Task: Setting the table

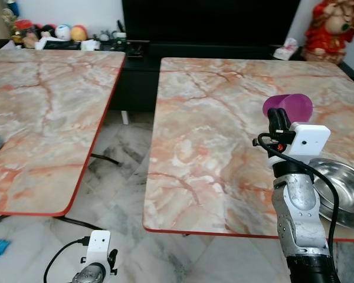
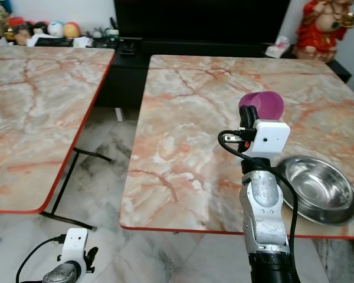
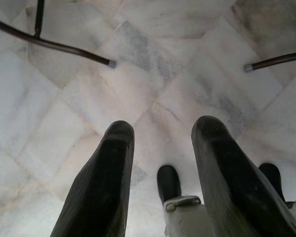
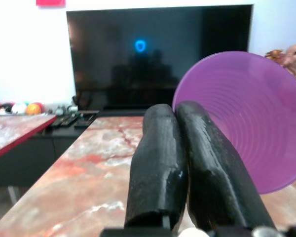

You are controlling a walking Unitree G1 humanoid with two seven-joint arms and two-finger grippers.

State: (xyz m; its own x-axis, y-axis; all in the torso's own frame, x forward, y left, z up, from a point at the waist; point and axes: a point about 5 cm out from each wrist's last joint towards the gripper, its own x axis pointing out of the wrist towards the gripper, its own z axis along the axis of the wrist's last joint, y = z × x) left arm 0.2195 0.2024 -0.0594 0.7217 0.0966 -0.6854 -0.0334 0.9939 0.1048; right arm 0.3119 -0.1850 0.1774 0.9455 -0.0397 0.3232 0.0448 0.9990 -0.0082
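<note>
The right gripper [image 4: 180, 116] pinches the purple cup [image 1: 288, 107] by its rim, tipped sideways above the table [image 1: 212, 147]. The bowl [image 2: 318, 188] sits just right (nearest arm). The left gripper [image 3: 160, 148] hangs open.

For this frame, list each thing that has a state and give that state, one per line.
Purple cup: held above the right table, tipped on its side, looks empty.
Right gripper: shut on the cup's rim.
Left gripper: open, holding nothing, low over the floor.
Steel bowl: upright on the right table's near corner, empty.
TV: screen dark.
</note>
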